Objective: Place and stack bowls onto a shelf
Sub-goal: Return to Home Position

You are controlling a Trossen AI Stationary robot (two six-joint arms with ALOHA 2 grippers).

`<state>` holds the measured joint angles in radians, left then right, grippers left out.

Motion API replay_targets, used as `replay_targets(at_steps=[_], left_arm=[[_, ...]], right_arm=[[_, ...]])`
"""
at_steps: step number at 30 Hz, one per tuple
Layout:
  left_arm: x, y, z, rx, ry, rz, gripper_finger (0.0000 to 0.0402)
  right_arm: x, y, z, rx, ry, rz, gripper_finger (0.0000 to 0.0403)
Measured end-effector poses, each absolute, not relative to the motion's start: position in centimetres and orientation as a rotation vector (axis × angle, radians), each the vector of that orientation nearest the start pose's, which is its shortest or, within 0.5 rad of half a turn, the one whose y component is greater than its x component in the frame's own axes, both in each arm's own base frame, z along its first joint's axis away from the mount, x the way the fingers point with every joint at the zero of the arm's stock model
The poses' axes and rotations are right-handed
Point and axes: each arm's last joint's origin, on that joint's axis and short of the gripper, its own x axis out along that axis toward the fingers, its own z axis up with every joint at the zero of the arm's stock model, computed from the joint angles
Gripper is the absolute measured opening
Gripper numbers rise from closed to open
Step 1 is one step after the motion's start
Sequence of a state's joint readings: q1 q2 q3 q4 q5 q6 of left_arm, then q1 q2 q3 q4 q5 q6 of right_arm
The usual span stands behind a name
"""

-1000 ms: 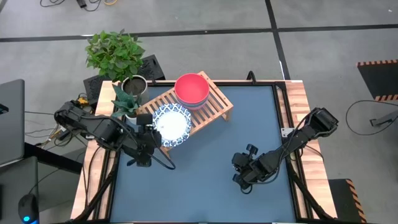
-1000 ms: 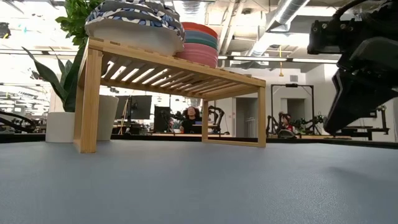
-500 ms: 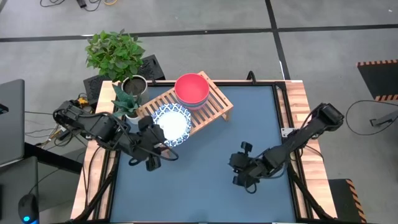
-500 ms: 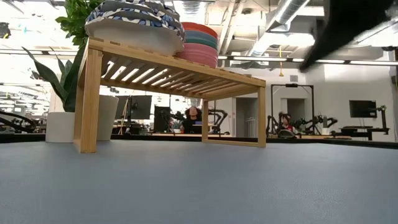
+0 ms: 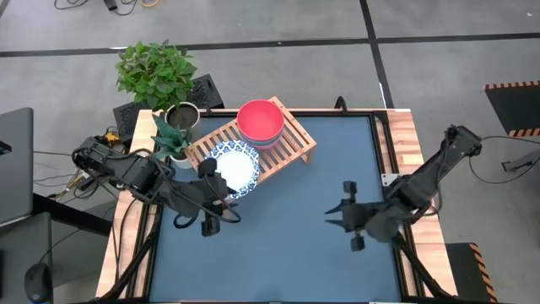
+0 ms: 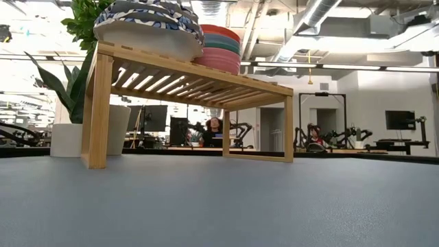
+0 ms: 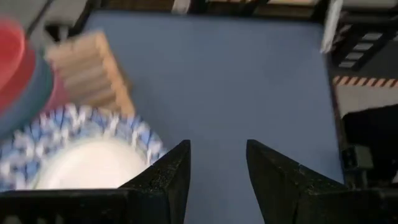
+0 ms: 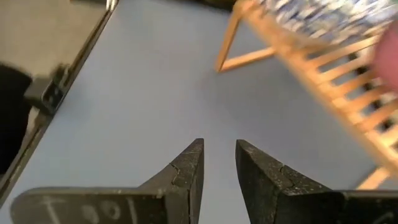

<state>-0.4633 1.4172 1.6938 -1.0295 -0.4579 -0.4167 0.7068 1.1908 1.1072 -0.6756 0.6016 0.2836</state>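
The wooden slat shelf [image 5: 287,145] stands at the table's far left. A stack of plain bowls, red on top [image 5: 260,120], sits on the shelf's far end. A stack of white dishes with blue rims [image 5: 234,167] sits on its near end. In the low view the dishes [image 6: 147,27] and the coloured bowls [image 6: 221,49] rest on top of the shelf [image 6: 195,81]. My left gripper [image 5: 213,218] hovers open just near of the dishes and holds nothing [image 7: 217,158]. My right gripper [image 5: 337,214] is over the table's right half, narrowly open and empty [image 8: 219,152].
A metal plant pot [image 5: 181,114] and a white pot with a leafy plant [image 5: 171,145] stand at the far left corner beside the shelf. The blue tabletop [image 5: 287,245] lies bare in the middle and toward the near edge. Wooden rails [image 5: 405,135] border the table.
My right gripper has risen out of the low view, moved toward the table's right edge and turned about. My left gripper has drawn back a little from the dishes toward the near edge. The bowls, dishes and shelf have stayed where they were.
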Motion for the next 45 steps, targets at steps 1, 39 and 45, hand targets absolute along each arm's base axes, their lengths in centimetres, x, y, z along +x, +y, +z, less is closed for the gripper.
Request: replay_targets(at_steps=[1,39,45], left_arm=[[24.5,-10.7,42.9,-0.052,0.626,0.12,0.0139],[8.2,-2.8,32.4,-0.3,-0.135,-0.128,0.0139],[6.7,-2.1,29.8,-0.339,-0.158,-0.129,0.0139]], right_arm=[[18.6,13.9,33.0,-0.184,0.581,0.003,0.0118],[3.9,1.0,29.7,0.168,-0.107,0.034,0.0118],[3.2,0.3,29.3,0.165,-0.106,0.021,0.0118]])
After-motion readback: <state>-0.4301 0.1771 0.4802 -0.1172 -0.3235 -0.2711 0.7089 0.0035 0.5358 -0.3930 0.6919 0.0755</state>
